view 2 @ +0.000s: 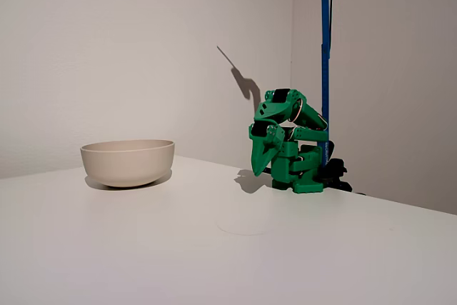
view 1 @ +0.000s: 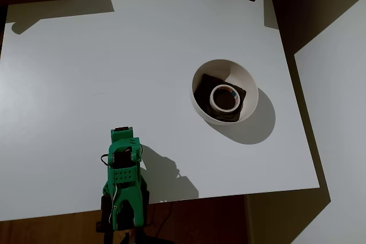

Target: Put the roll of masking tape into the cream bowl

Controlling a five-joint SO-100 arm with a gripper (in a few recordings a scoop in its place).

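One cream bowl [view 1: 198, 78], one roll of masking tape [view 1: 224, 98], one dark square piece [view 1: 206, 87], one green arm [view 2: 289, 141]

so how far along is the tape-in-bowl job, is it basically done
Looks done: in the overhead view the roll of masking tape lies inside the cream bowl, on a dark brown square piece. Nothing is in hand: the green arm is folded near the table edge, gripper pointing down, well apart from the bowl. Nothing appears left.
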